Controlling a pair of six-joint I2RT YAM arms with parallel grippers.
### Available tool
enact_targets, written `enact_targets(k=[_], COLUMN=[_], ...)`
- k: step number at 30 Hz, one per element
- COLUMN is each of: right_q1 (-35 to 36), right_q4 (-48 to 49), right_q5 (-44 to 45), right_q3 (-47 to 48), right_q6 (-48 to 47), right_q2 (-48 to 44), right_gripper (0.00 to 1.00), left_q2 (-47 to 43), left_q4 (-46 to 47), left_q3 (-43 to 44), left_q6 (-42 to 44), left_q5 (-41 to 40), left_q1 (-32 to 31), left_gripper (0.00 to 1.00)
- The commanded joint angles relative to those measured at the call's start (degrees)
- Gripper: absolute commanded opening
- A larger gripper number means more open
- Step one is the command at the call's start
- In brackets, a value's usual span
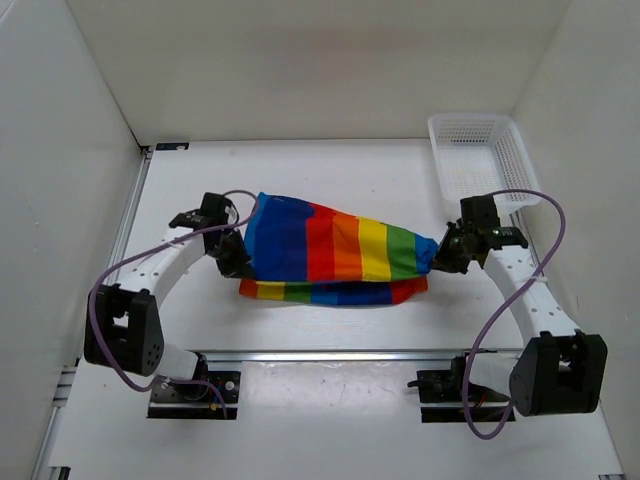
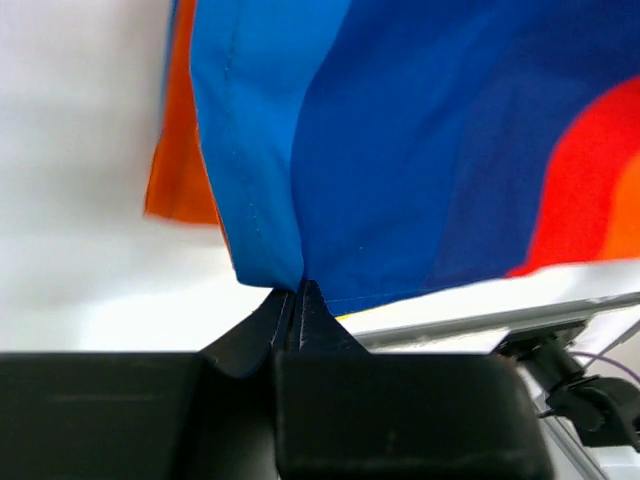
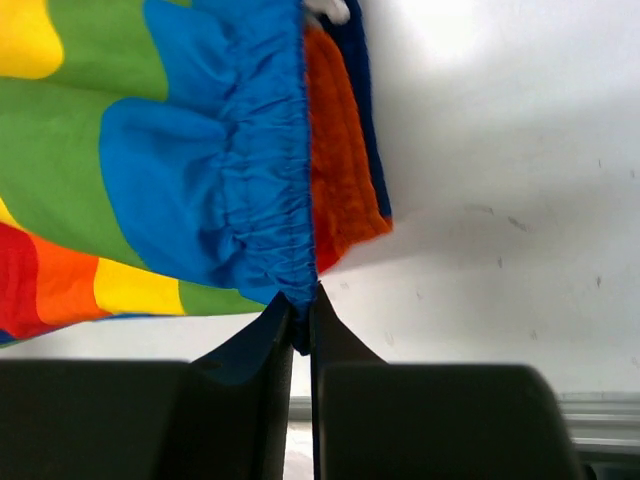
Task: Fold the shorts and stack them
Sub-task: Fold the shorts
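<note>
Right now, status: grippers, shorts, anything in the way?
Left gripper shut on shorts, blue edge. Right gripper shut on waistband. Stretched between them, lifted; more striped cloth beneath. Basket far right, not obstructing.

Table (image 1: pixel 300 170): holds everything listed.
Shorts (image 1: pixel 335 250): at the table's middle, laid crosswise from left to right, with a lower layer showing along the near side under the upper one.
Left gripper (image 1: pixel 237 262): at the shorts' left end, fingers pinched on the cloth edge.
Right gripper (image 1: pixel 440 255): at the shorts' right end, also pinching the cloth.
Basket (image 1: pixel 480 150): on the table's far right corner, behind the right gripper.
Rail (image 1: pixel 330 355): runs along the near side, in front of the shorts.
</note>
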Motion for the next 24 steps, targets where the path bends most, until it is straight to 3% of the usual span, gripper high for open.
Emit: enact_targets(k=[1, 3, 6, 8, 10, 11, 14, 15, 19, 24], right_q1=[-0.3, -0.3, -0.3, -0.3, -0.3, -0.3, -0.3, -0.3, -0.3, -0.3], right_q4=[-2.9, -3.8, -4.4, -4.4, -3.8, -3.8, -2.3, -1.6, -0.5, 1.2], right_q5=[1.2, 1.8, 1.8, 1.2, -0.2, -0.2, -0.7, -0.7, -2.6, -3.8], right_q3=[-1.3, -2.0, -3.3, -4.2, -6.2, -6.8, -8.2, -9.0, -10.8, -12.3], right_q6=[-1.5, -1.5, -1.5, -1.5, -0.9, -0.9, -0.4, 0.1, 0.7, 1.2], right_q2=[-3.4, -4.6, -6.1, -6.6, -7.1, -7.1, -7.1, -7.1, -7.1, -7.1], right_gripper=[0.0, 0.05, 0.39, 0.57, 0.63, 0.69, 0.74, 0.77, 0.8, 0.82], left_q2=[-2.3, -2.3, 1.7, 4.8, 6.1, 6.7, 6.7, 6.7, 6.7, 4.6], left_q4=[0.3, -0.2, -0.2, 0.3, 1.4, 2.1, 2.1, 2.6, 2.6, 2.6], left_q3=[-4.4, -5.9, -6.6, -7.7, -7.7, -7.7, -7.2, -7.2, -7.8, -10.3], left_q6=[-2.3, -3.1, -3.1, -3.7, -3.7, -3.7, -3.7, -3.7, -4.2, -6.9], left_q5=[0.7, 0.2, -2.2, -4.5, -5.7, -6.5, -6.5, -6.5, -6.5, -7.9], left_q1=[0.0, 0.0, -0.6, -0.6, -0.6, -0.6, -1.1, -1.1, -1.1, -1.6], left_gripper=[0.1, 0.1, 0.12, 0.22, 0.25, 0.36, 0.51, 0.68, 0.97, 0.99])
